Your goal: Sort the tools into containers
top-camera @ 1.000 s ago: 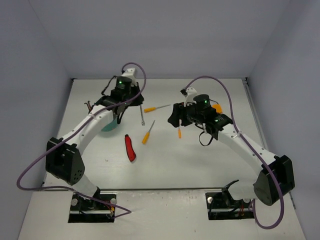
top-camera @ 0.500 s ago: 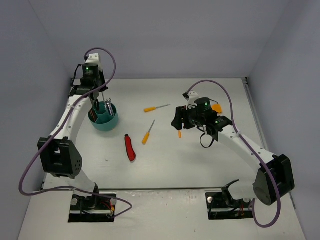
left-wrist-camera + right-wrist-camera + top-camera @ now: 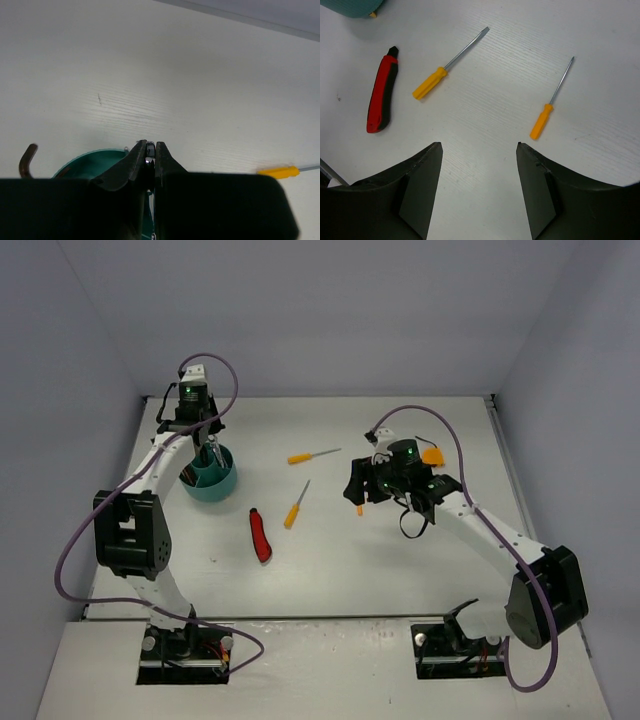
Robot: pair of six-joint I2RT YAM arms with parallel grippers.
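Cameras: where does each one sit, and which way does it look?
Top external: high behind the bases, looking down at the table; left arm and right arm show whole.
Left wrist: on the left gripper above the teal tub, looking toward the far wall; its shut fingers pinch a silver wrench.
Right wrist: on the right gripper, looking down at the red knife and two orange screwdrivers; its open fingers show.
Shared: both wrist views catch the tub; top and right wrist both show the knife.
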